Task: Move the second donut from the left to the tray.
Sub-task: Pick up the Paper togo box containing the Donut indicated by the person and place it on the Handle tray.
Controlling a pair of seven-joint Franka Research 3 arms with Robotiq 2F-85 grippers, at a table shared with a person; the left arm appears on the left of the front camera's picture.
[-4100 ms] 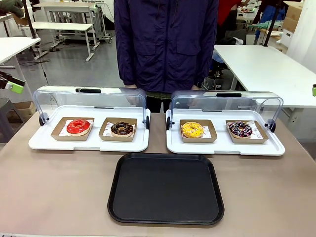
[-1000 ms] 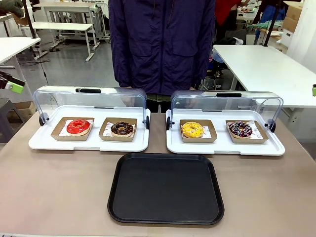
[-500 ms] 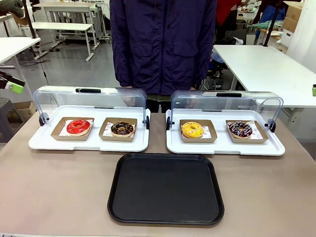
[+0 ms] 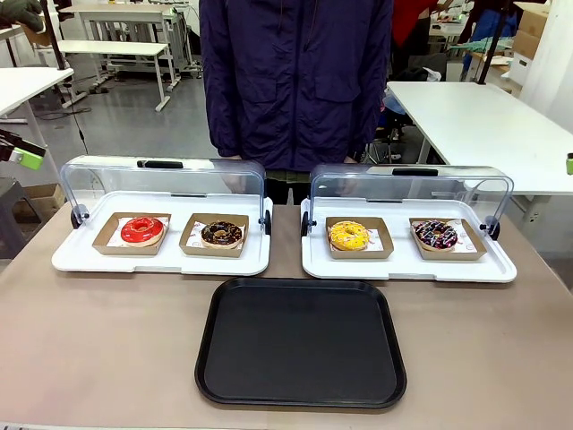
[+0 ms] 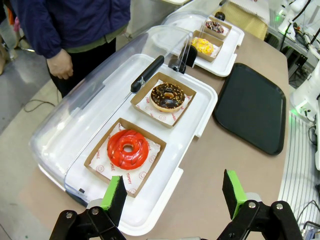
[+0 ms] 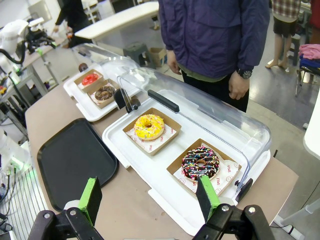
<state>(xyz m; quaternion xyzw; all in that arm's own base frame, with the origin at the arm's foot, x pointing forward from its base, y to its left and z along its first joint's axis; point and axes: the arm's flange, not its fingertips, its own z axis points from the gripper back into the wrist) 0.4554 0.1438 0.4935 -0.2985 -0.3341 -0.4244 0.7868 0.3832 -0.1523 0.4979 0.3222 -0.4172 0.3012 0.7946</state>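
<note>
You'll find nothing on the worktop (image 4: 98, 340) has shifted since the earlier frames; only the person (image 4: 295, 81) at the far side has edged a little toward the robot's left.

The chocolate donut (image 4: 220, 234) (image 5: 167, 96) (image 6: 104, 92) is a ring with dark brown glaze and light flecks. It lies flat on printed white paper in a small square brown cardboard holder (image 4: 214, 249). It sits in the right half of the left white case (image 4: 161, 264), whose clear lid (image 4: 161, 184) is swung up and back behind the donuts. Just beside it, to the robot's left in the same case, is the red donut (image 4: 142, 230) in its own holder.

The black tray (image 4: 300, 345) (image 5: 255, 105) (image 6: 70, 160) lies nearer you on the worktop, in front of the gap between the two cases, with its near corner close to the chocolate donut's case. The right white case (image 4: 407, 269) holds the yellow donut (image 4: 349, 236) and the sprinkled donut (image 4: 435, 235), its lid also raised.

The left gripper (image 5: 175, 195) hangs out beyond the left end of the left case, jaws spread wide and holding nothing. The right gripper (image 6: 149, 197) hangs out beyond the right end of the right case, jaws likewise spread and empty.
</note>
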